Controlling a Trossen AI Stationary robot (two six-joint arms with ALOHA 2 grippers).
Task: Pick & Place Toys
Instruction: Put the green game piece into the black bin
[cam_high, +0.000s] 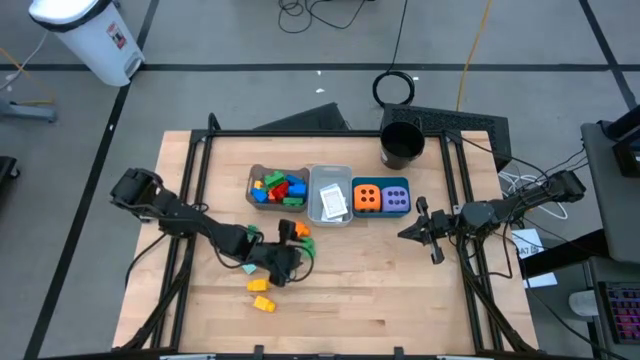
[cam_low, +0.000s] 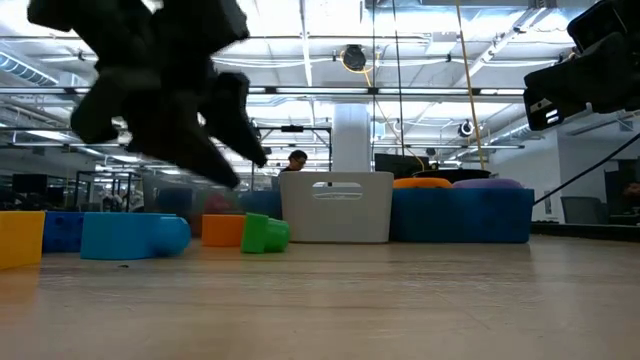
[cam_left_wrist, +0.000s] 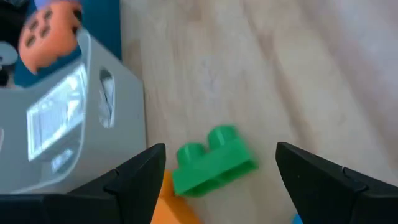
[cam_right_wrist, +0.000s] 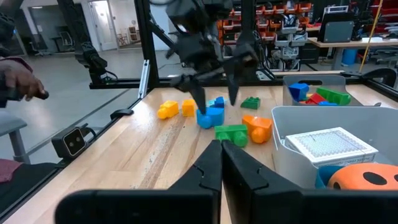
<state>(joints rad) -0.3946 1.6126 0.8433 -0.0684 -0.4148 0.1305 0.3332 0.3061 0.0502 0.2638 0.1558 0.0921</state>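
Grey floor (cam_high: 250, 40), white bin (cam_high: 90, 35), ceiling lights (cam_low: 420, 40).

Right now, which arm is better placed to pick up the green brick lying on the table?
Left. The left claw is open and hangs right over the green brick, which shows between its fingers. The right claw is shut and sits off beyond the teal bin, away from the loose bricks.

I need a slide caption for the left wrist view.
Open left gripper hovering over a green brick beside the clear bin.
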